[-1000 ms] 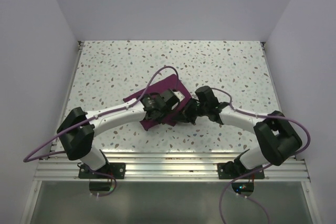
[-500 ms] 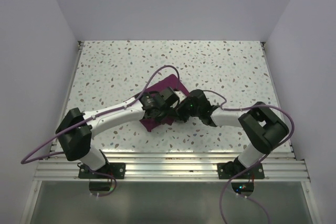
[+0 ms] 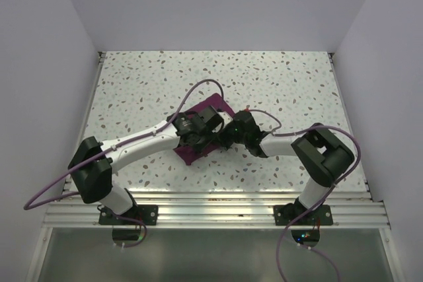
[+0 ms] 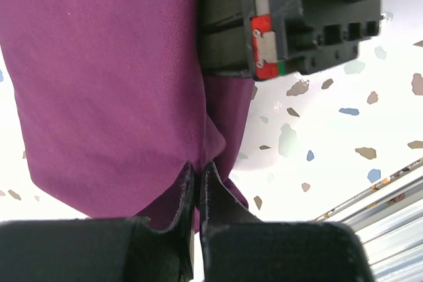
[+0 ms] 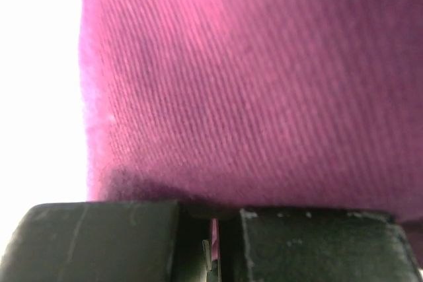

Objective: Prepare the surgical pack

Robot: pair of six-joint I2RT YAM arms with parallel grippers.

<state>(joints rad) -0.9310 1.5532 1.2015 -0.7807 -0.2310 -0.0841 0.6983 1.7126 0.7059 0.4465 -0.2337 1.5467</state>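
The surgical pack shows as a folded plum-purple cloth [image 3: 213, 105] bundled at the middle of the speckled table [image 3: 145, 87]. My left gripper [image 3: 209, 133] and right gripper [image 3: 227, 138] meet over its right side, close together. In the left wrist view the purple cloth [image 4: 112, 84] hangs in front, and my left gripper [image 4: 198, 168] is shut on its lower edge. The right gripper's black body [image 4: 297, 18] sits just beyond the cloth. In the right wrist view the cloth [image 5: 251, 77] fills the picture, and my right gripper [image 5: 213, 226] is shut on a fold of it. What lies inside the cloth is hidden.
An aluminium rail [image 3: 211, 206] runs along the table's near edge, with both arm bases on it. White walls close in the left, right and back sides. Purple cables [image 3: 198, 90] loop above the arms. Bare speckled table lies all around the bundle.
The right gripper has shifted left and slightly back with the cloth. The right arm's elbow has folded in toward the middle. The cloth's left flap has been drawn in, so the bundle is smaller.
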